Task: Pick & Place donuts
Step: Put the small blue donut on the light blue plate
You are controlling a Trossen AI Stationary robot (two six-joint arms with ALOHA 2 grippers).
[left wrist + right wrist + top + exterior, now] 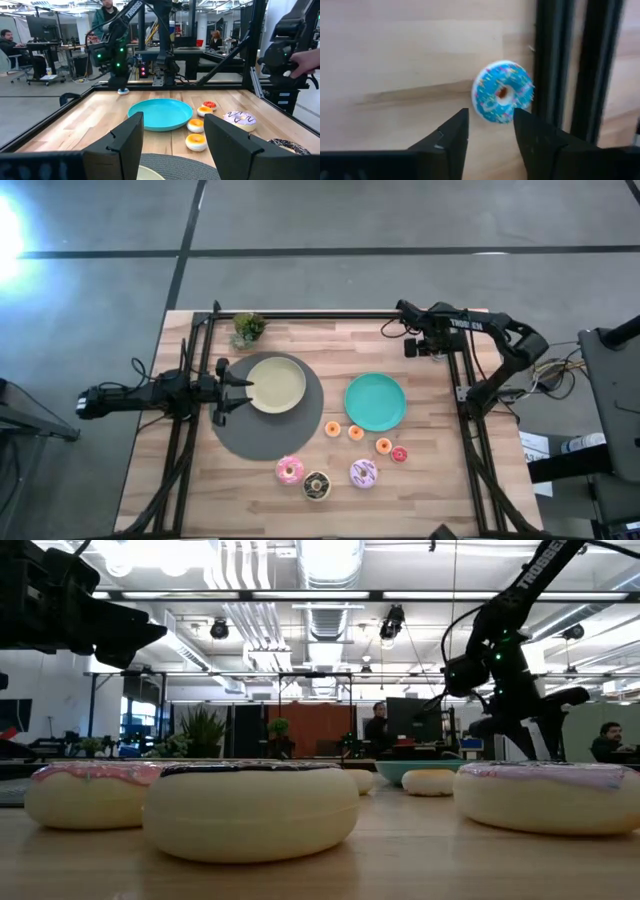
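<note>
Three larger donuts lie flat near the table's near edge: pink (290,470), chocolate (317,485) and lilac sprinkled (363,473). Mini orange donuts (333,429), (355,433), (383,445) and a red one (399,454) lie beside the teal plate (375,402). A blue sprinkled mini donut (502,92) lies on the wood by the black frame bar at the table's right side. My right gripper (491,125) hangs open just above it, not touching. My left gripper (235,385) is open and empty at the beige plate's (277,384) left rim.
The beige plate rests on a round dark grey mat (265,435). A small potted plant (247,328) stands at the far left. Black frame rails (460,380) run along the table's sides and far edge. People sit and stand in the room behind; a hand (305,62) shows off-table.
</note>
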